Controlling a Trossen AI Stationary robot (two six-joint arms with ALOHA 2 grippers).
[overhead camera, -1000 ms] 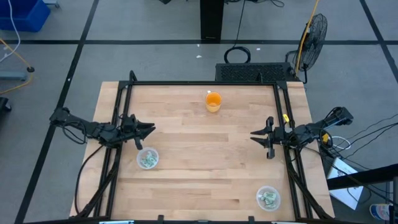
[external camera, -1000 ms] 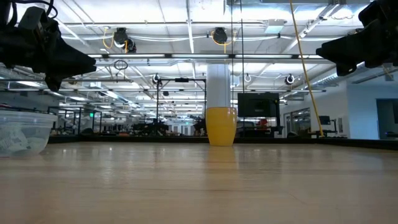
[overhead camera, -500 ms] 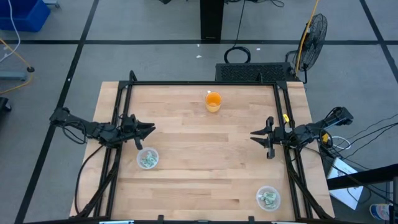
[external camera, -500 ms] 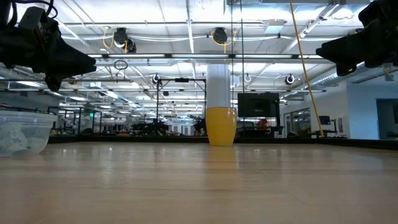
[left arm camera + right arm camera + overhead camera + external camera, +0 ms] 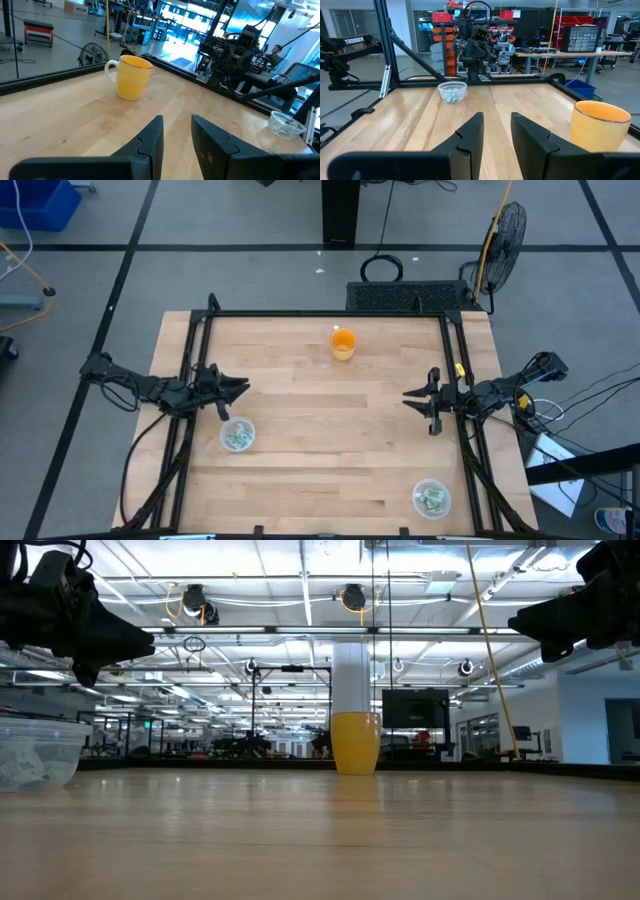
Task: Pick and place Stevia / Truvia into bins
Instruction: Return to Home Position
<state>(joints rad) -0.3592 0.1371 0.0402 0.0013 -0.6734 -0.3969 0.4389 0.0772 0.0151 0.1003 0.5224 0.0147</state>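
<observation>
Two clear plastic cups hold the green and white Stevia packets: one cup (image 5: 237, 435) stands near the table's left side, the other cup (image 5: 431, 498) near the right front corner. No loose packets show on the wood. My left gripper (image 5: 243, 388) hovers open above the table's left side, just beyond the left cup. My right gripper (image 5: 408, 397) hovers open at the table's right side. The left cup (image 5: 38, 752) shows in the low view, and both cups appear in the wrist views (image 5: 452, 92) (image 5: 286, 124).
A yellow mug (image 5: 343, 343) stands near the middle of the table's far edge, also seen as the mug (image 5: 131, 76) in the left wrist view. A black metal frame (image 5: 330, 313) runs round the table. The wood between the arms is bare.
</observation>
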